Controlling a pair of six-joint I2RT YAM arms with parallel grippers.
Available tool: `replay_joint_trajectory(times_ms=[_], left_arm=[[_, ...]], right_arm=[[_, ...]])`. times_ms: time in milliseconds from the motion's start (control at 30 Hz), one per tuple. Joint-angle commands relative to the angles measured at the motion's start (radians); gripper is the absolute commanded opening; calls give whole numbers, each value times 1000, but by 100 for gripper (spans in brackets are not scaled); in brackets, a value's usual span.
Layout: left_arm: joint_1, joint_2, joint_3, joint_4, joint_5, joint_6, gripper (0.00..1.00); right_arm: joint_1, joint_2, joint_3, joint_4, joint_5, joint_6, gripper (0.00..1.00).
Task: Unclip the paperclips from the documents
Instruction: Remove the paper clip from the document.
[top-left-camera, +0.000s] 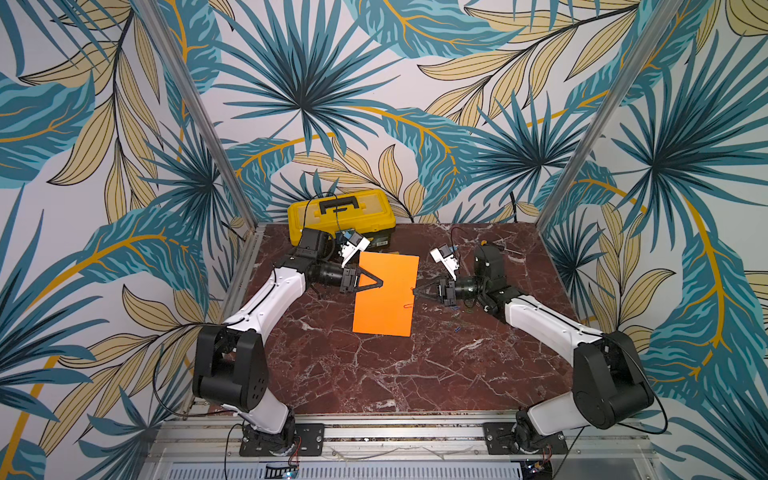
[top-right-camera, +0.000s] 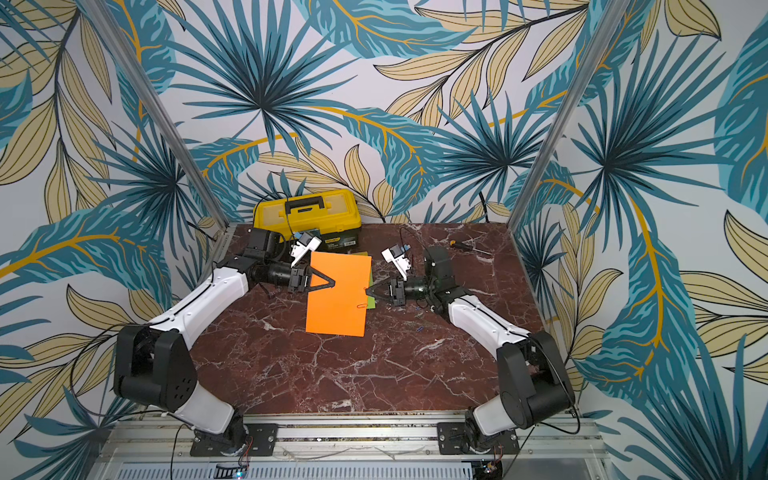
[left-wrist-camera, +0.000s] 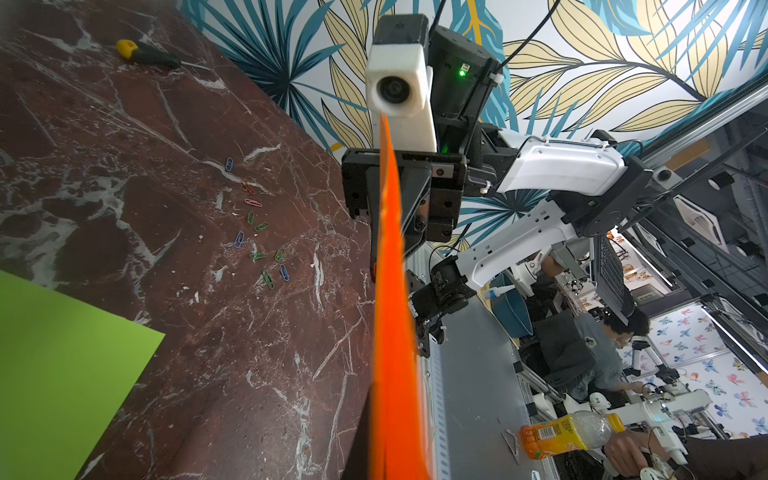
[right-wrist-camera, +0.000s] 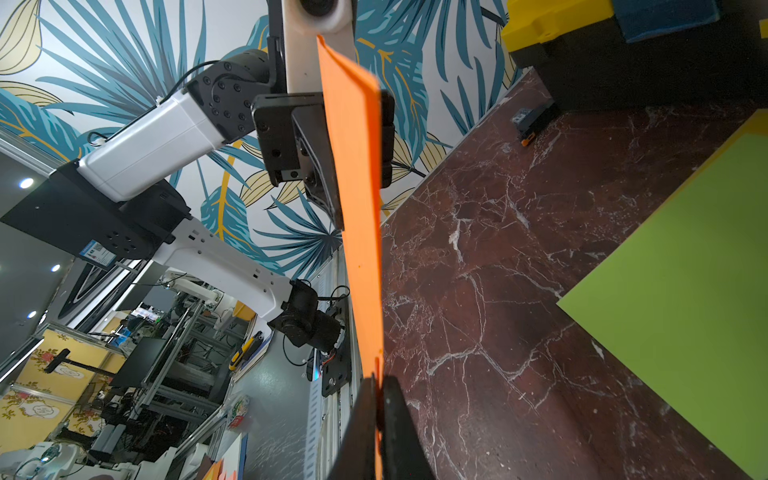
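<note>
The orange document (top-left-camera: 386, 297) hangs above the table between my two grippers and shows edge-on in the wrist views (left-wrist-camera: 390, 332) (right-wrist-camera: 359, 208). My left gripper (top-left-camera: 384, 282) (left-wrist-camera: 386, 465) is shut on its left edge. My right gripper (top-left-camera: 415, 289) (right-wrist-camera: 378, 399) is shut on a red paperclip (top-left-camera: 412, 287) (right-wrist-camera: 379, 368) at the sheet's right edge. A second paperclip (top-left-camera: 408, 306) (top-right-camera: 361, 306) sits lower on that same edge. The lime green document (top-right-camera: 371, 296) (left-wrist-camera: 62, 365) (right-wrist-camera: 685, 291) lies flat underneath, with a yellow sliver (right-wrist-camera: 744, 129) showing under it.
Several loose coloured paperclips (left-wrist-camera: 257, 232) (top-left-camera: 455, 311) lie on the marble table under the right arm. A yellow-and-black toolbox (top-left-camera: 340, 212) stands at the back wall behind the left arm. A yellow-handled screwdriver (top-right-camera: 461, 245) (left-wrist-camera: 145, 56) lies at the back right.
</note>
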Motion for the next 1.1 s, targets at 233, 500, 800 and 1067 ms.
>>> replay_joint_trajectory(times_ms=[233,500,800,1067], left_arm=[[14,-31,-12,0,3,24,0],[17,-32,-9,0,3,25,0],[21,-33,-8,0,3,23,0],[21,-35,-11,-1,3,23,0]], right_arm=[[-3,-25,-9,-59,10,-40,7],[-3,-24,-5,-102,14,-72,7],[-6,-21,7,-154,17,-109,7],[-32,-32,-17,-191,34,-133,7]])
